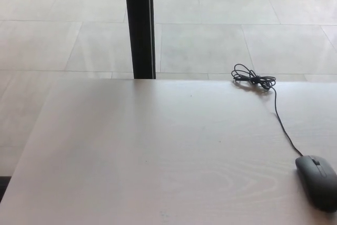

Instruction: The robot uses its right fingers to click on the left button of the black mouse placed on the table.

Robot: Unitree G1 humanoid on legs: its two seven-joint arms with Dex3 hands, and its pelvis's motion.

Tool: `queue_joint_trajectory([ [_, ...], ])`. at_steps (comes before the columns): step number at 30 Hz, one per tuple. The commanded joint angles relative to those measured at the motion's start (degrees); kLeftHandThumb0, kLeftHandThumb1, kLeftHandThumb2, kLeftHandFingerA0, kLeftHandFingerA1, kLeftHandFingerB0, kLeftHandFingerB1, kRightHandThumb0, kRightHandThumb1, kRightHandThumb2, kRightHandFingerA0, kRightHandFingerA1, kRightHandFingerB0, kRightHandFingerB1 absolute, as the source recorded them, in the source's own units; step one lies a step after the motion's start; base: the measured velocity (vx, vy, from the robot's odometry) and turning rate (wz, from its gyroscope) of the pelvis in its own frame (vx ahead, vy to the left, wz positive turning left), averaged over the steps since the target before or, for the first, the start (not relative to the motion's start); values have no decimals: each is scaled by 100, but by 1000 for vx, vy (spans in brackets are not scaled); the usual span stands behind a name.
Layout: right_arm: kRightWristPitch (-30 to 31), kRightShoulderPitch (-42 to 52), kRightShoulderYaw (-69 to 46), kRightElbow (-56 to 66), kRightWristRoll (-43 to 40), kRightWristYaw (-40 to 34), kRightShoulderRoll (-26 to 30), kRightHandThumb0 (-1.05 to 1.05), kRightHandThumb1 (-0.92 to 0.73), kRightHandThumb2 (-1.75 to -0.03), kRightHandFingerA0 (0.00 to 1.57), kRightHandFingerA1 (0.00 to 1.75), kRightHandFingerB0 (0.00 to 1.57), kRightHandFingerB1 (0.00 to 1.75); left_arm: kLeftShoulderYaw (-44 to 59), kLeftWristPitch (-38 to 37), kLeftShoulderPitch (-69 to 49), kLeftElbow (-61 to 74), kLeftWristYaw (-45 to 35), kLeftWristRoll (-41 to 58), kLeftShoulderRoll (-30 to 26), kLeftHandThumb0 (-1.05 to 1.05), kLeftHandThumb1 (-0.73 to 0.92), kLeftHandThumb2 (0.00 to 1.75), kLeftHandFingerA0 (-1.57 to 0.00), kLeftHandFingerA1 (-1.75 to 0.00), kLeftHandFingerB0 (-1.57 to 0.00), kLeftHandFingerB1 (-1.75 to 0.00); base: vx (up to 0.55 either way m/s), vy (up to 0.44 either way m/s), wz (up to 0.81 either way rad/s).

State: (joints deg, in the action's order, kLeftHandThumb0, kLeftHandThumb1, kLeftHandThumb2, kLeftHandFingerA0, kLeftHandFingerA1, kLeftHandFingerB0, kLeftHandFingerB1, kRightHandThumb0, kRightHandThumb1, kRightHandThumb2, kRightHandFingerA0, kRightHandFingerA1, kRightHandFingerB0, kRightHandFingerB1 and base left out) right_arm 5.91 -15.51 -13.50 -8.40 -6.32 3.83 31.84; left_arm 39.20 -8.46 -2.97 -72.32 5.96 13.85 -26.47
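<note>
Hands unseen, black mouse (318,181) on table (158,151), cable (263,93) bundled

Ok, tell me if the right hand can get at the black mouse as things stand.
Probably yes. The black mouse lies at the table's right edge, on the right arm's side, with nothing around it except its own cable. The right hand itself isn't in view.
</note>
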Motion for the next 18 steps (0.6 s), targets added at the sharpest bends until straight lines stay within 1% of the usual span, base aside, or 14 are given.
queue_joint_trajectory([
  [1,-1064,-54,1257,-258,1897,-45,554,-35,-63,-58,57,50,36,33,-28,-200,-39,-11,74,89,-218,-43,45,54,-52,-94,-74,-50,0,0,0],
  [2,-963,-12,1467,-147,2129,12,676,-35,-65,-60,62,51,36,32,3,-189,-31,-16,63,123,-214,-46,45,56,-80,-135,-72,-51,0,0,0],
  [3,-868,25,1612,-47,2266,43,726,-34,-64,-60,63,50,38,33,22,-201,-34,-15,31,145,-210,-43,45,54,-78,-100,-71,-50,0,0,0],
  [4,-814,39,1715,11,2314,114,764,-42,-52,-80,61,68,30,45,14,-210,-37,-16,32,136,-211,-44,44,54,-78,-113,-72,-50,0,0,0],
  [5,-791,47,1789,33,2348,149,795,-35,-65,-61,66,97,37,33,-8,-202,-39,-14,46,112,-217,-45,45,54,-78,-101,-72,-49,0,0,0],
  [6,-775,55,1851,42,2378,157,819,-35,-65,-61,66,97,37,33,-34,-189,-43,-10,59,85,-223,-45,45,54,-78,-101,-72,-49,0,0,0],
  [7,-959,65,1925,-51,2485,25,824,-33,-63,-59,68,93,39,34,-9,-183,-35,-11,45,114,-221,-44,45,54,-83,-101,-72,-50,0,0,0],
  [8,-951,43,2020,-94,2517,67,848,-39,-51,-79,57,70,32,45,-17,-180,-16,-17,61,105,-225,-44,44,55,-85,-139,-73,-51,0,0,0],
  [9,-1004,28,2211,-153,2718,58,925,-39,-51,-80,47,61,30,45,-37,-173,-14,-17,78,82,-232,-45,45,55,-76,-132,-76,-51,0,0,0],
  [10,-1021,6,2293,-181,2767,78,958,-32,-66,-61,50,51,37,34,-22,-186,-9,-4,73,99,-225,-45,44,55,-81,-136,-76,-52,0,0,0],
  [11,-1039,-11,2361,-213,2809,81,980,-31,-64,-59,47,46,37,34,17,-188,0,4,48,145,-217,-52,36,71,-93,-132,-71,-61,0,0,0],
  [12,-1117,-29,2435,-281,2862,58,997,-31,-63,-58,46,45,38,34,70,-190,2,-17,15,198,-214,-50,36,70,-96,-130,-68,-60,0,0,0],
  [13,-1157,-57,2498,-314,2897,35,1012,-31,-64,-59,47,45,38,34,65,-193,-10,-8,3,193,-219,-43,45,54,-79,-118,-73,-51,0,0,0],
  [18,-1289,-191,2781,-467,3064,-31,1071,-31,-65,-59,43,46,37,34,29,-209,15,-15,79,147,-222,-43,44,55,-85,-136,-74,-52,0,0,0],
])
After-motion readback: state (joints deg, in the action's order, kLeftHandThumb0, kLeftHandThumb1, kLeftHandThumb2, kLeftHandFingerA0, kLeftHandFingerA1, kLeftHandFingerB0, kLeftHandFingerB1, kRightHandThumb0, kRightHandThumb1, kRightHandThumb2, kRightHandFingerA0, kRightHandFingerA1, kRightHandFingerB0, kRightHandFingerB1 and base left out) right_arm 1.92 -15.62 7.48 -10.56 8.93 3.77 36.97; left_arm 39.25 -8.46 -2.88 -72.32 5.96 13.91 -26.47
